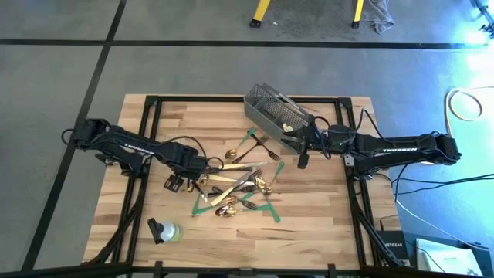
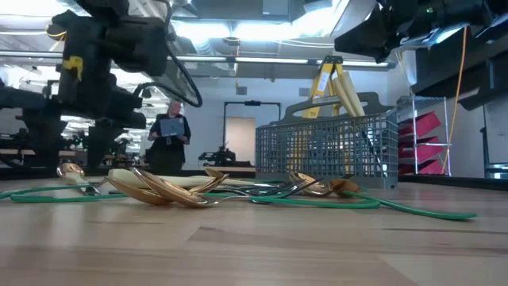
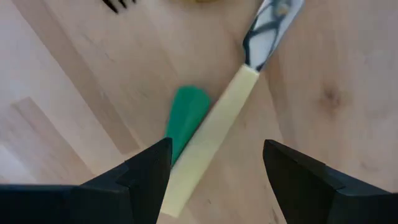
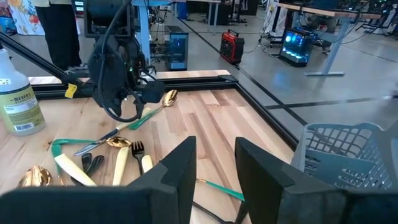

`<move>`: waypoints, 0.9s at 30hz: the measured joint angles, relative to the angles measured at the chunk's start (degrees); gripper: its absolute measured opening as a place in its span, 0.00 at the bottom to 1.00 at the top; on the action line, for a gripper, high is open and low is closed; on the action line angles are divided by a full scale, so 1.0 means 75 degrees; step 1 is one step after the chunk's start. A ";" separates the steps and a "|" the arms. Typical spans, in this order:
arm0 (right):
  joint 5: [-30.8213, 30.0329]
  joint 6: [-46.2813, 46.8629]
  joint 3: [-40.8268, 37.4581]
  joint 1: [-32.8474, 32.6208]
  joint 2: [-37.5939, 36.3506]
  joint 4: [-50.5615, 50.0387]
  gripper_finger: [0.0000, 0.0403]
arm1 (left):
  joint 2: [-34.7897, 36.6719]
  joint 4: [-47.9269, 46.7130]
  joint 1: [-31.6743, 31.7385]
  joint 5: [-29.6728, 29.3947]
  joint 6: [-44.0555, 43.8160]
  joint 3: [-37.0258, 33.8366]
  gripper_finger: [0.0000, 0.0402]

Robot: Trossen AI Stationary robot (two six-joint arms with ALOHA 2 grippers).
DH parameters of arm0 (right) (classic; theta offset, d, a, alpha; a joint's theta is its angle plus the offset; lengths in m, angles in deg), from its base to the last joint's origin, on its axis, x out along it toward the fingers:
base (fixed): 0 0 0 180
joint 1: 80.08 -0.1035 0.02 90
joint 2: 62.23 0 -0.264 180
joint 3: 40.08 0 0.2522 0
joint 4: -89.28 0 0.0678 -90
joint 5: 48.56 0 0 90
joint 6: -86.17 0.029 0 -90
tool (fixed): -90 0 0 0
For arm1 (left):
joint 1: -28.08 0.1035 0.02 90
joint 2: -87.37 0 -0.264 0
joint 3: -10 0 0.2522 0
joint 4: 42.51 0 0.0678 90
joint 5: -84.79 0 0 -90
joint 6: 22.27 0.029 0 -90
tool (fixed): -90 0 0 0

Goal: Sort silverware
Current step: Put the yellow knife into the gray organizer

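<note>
Your table [image 1: 324,224] carries the basket [image 1: 272,113] near its far edge, right of centre, and the silverware [image 1: 235,184] heaped mid-table, some of it green-handled [image 1: 202,208]. A spray bottle [image 1: 164,230] lies by the near left corner.

The left gripper [image 1: 179,182] sits low at the heap's left side, jaws wide and empty. That looks like a line-up for a pick: its wrist view shows what the overhead cannot, a cream knife [image 3: 211,134] running between the fingers [image 3: 146,171], handle lying against a green one.

The right gripper [image 1: 303,157] hangs beside the basket, probably parked clear of the heap. Its wrist view shows the fingers [image 4: 171,171] narrowly parted with nothing between them.
</note>
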 joint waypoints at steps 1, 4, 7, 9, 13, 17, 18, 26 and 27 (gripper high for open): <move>-0.0006 -0.0001 0.0000 0.0000 0.0000 0.0001 0.23 | 0.0000 -0.0004 0.0000 -0.0058 -0.0022 -0.0053 0.59; -0.0028 -0.0003 -0.0001 0.0003 0.0000 0.0001 0.23 | 0.0000 0.0000 0.0003 -0.0141 -0.0004 -0.0193 0.59; -0.0030 -0.0003 -0.0003 0.0003 0.0000 0.0007 0.23 | 0.0000 0.0194 0.0002 -0.0152 0.0081 -0.0293 0.59; -0.0030 -0.0003 -0.0003 0.0003 0.0000 0.0007 0.23 | 0.0000 0.0326 0.0000 -0.0160 0.0091 -0.0322 0.59; -0.0030 -0.0003 -0.0003 0.0003 0.0001 0.0007 0.23 | 0.0006 0.0369 0.0003 -0.0236 0.0118 -0.0335 0.59; -0.0030 -0.0003 -0.0003 0.0003 0.0000 0.0004 0.23 | 0.0006 0.0364 0.0000 -0.0231 0.0118 -0.0349 0.59; -0.0030 -0.0003 -0.0003 0.0003 0.0000 0.0003 0.23 | 0.0006 0.0356 -0.0002 -0.0230 0.0118 -0.0366 0.59; -0.0030 -0.0003 -0.0006 0.0006 0.0000 -0.0131 0.23 | 0.0006 0.0349 -0.0228 -0.0519 -0.0121 -0.0396 0.59; -0.0030 -0.0003 -0.0006 0.0006 0.0000 -0.0132 0.23 | 0.0006 0.0351 -0.0255 -0.0522 -0.0135 -0.0396 0.59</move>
